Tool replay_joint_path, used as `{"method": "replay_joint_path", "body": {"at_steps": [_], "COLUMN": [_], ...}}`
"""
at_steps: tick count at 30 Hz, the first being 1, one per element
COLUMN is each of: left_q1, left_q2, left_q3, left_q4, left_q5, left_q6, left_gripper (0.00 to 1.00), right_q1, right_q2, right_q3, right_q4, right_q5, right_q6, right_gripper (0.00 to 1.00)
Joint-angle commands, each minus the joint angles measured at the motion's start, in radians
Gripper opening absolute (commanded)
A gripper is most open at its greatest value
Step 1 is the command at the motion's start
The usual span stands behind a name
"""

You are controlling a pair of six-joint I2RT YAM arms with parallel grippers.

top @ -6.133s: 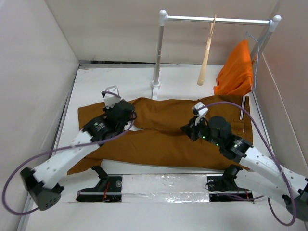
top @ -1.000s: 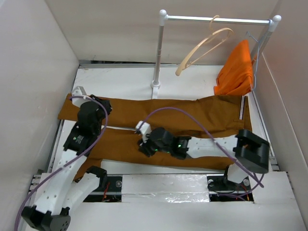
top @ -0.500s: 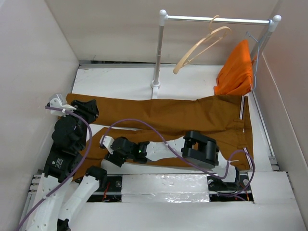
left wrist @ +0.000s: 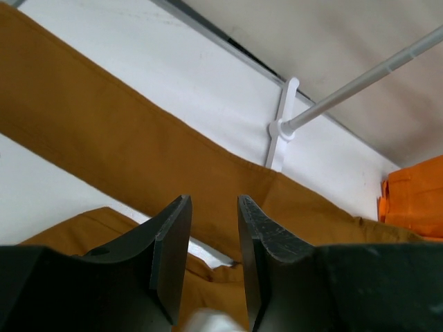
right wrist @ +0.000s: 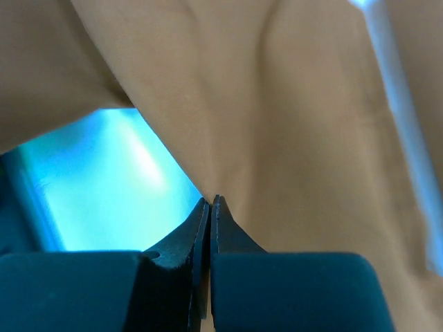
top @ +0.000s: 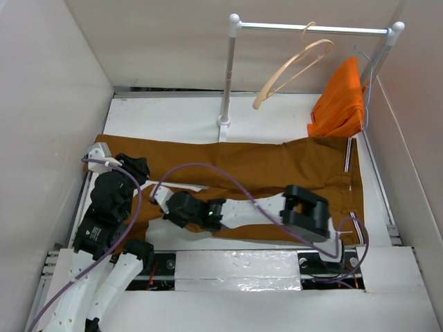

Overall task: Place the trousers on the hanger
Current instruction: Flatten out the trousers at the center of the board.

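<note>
The rust-brown trousers [top: 263, 166] lie flat across the table, with the striped waistband [top: 349, 162] at the right and the legs reaching left. The pale wooden hanger [top: 291, 69] hangs by its hook from the rail, empty. My left gripper [top: 136, 166] is open and empty over the far leg's left end; the left wrist view shows a gap between its jaws [left wrist: 213, 204] with the trousers [left wrist: 104, 131] beyond. My right gripper [top: 168, 202] reaches far left to the near leg. In the right wrist view it [right wrist: 210, 200] is shut on an edge of the trousers' fabric [right wrist: 291, 104].
A white rail [top: 311, 29] on two posts stands at the back; its left post [top: 226, 83] has its foot just behind the trousers. A bright orange garment [top: 339, 104] hangs on a thin wire hanger at the rail's right end. White walls close in on both sides.
Over the last half second my right gripper has shifted slightly right and away, still at the near leg. My left gripper has moved right and nearer. The wooden hanger has swung slightly.
</note>
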Motion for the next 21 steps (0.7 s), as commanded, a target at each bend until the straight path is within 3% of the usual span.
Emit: {"method": "replay_joint_path", "body": {"at_steps": [1, 6, 13, 17, 21], "left_q1": [0.001, 0.001, 0.001, 0.001, 0.001], "left_q2": [0.039, 0.101, 0.168, 0.202, 0.211], "left_q3": [-0.029, -0.096, -0.208, -0.263, -0.340], "left_q4": [0.048, 0.117, 0.188, 0.185, 0.162], "left_q5": [0.031, 0.119, 0.182, 0.168, 0.128], "left_q6": [-0.027, -0.082, -0.129, -0.147, -0.233], "left_gripper": [0.30, 0.30, 0.31, 0.32, 0.34], "right_q1": [-0.067, -0.197, -0.320, -0.340, -0.340], "right_q2": [-0.309, -0.520, -0.801, -0.890, -0.885], "right_q3": [-0.130, -0.372, -0.921, -1.041, -1.017], "right_q4": [0.170, 0.253, 0.355, 0.317, 0.194], "right_q5": [-0.009, -0.079, -0.050, -0.061, -0.036], "right_q6": [0.052, 0.095, 0.259, 0.307, 0.313], "right_gripper": [0.00, 0.00, 0.00, 0.00, 0.00]}}
